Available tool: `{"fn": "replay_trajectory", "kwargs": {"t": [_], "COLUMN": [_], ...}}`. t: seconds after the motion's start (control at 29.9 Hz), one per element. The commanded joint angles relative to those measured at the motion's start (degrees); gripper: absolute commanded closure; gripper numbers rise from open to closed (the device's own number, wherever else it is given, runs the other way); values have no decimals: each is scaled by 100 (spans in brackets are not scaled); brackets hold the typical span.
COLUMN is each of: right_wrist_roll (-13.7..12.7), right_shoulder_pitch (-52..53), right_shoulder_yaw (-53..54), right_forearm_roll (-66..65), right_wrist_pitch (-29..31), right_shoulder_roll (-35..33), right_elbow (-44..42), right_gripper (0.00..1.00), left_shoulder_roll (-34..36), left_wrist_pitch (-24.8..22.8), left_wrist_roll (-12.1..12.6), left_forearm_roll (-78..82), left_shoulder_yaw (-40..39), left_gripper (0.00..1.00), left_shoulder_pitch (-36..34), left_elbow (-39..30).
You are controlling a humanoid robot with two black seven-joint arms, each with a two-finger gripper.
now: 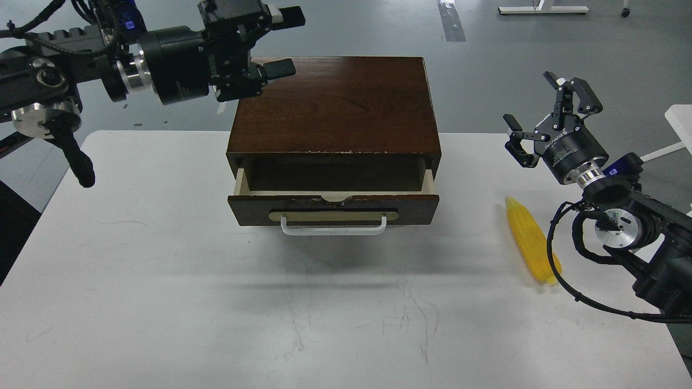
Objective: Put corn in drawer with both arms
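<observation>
**A:** What do you have in the box?

**B:** Your dark brown wooden box (332, 105) sits at the far middle of the white desk (162, 302). Its single wide drawer (333, 208), with a white bar handle (333, 229) on a brass-coloured plate, is pulled partly out toward you. You can see the pale wood inner sides, and the strip of the inside that shows holds nothing; the rest lies under the box top, so you cannot tell.

**A:** And the corn?

**B:** The long, tapered, bright-yellow plastic-looking corn cob (530, 240) lies flat on the desk to the right of the box, well apart from it, narrow tip pointing away from you. Your right hand (551, 121) hangs above the desk just beyond the cob's far tip, not touching it, fingers spread wide and empty. Your left hand (273, 46) is up at the far left corner of the box, fingers apart, holding nothing, well apart from the corn.
</observation>
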Motion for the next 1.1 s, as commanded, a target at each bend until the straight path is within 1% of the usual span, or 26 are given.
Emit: {"fn": "replay_trajectory", "kwargs": {"t": [0.0,0.13,0.2,0.23,0.27,0.4,0.47,0.54,0.6,0.67,0.8,0.87,0.94,0.97,1.07], "right_wrist_roll": [0,0,0,0,0,0,0,0,0,0,0,0,0,0,0], "right_shoulder_pitch": [127,426,637,672,751,919,980,1024,1068,1103,1147,1340,1481,1638,1903], "right_shoulder_yaw": [-288,-632,-912,-983,-1097,-1203,-1195,-1195,-1195,-1212,-1265,-1649,-1949,-2229,-2705], "right_forearm_roll": [-316,-519,-537,-537,-537,-537,-537,-537,-537,-537,-721,-1753,-2441,-3080,-4068], "right_wrist_pitch": [-51,-148,-244,-253,-253,-253,-253,-245,-192,-192,-157,-34,-34,-34,-34], "right_shoulder_roll": [-34,-60,-69,-69,-69,-86,-296,-429,-596,-675,-781,-947,-1070,-1193,-1475], "right_elbow": [-17,-35,-61,-87,-122,-123,-123,-123,-123,-140,-185,-106,-18,104,412], "right_gripper": [0,0,0,0,0,0,0,0,0,0,0,0,0,0,0], "left_shoulder_roll": [-37,-143,-213,-248,-335,-442,-459,-512,-599,-739,-890,-907,-942,-977,-995], "left_wrist_pitch": [-1,-1,-1,-1,-1,-1,-1,-1,-1,-1,-1,-1,-1,-1,-1], "left_wrist_roll": [-1,-1,-1,-1,-1,-1,-1,30,162,180,171,171,171,171,171], "left_forearm_roll": [-732,-1235,-1568,-1639,-1753,-1816,-1825,-1877,-2070,-2219,-2264,-2255,-2255,-2255,-2238], "left_shoulder_yaw": [-192,-473,-885,-1009,-1323,-1941,-2213,-2241,-2258,-2284,-2364,-2372,-2372,-2372,-2372], "left_gripper": [2,2,2,2,2,2,2,2,2,2,2,2,2,2,2], "left_shoulder_pitch": [388,1030,1556,1690,1969,2551,2806,2895,2948,2948,2948,2939,2930,2921,2904], "left_elbow": [646,1026,1245,1307,1412,1492,1501,1518,1736,2035,2230,2204,2204,2204,2204]}}
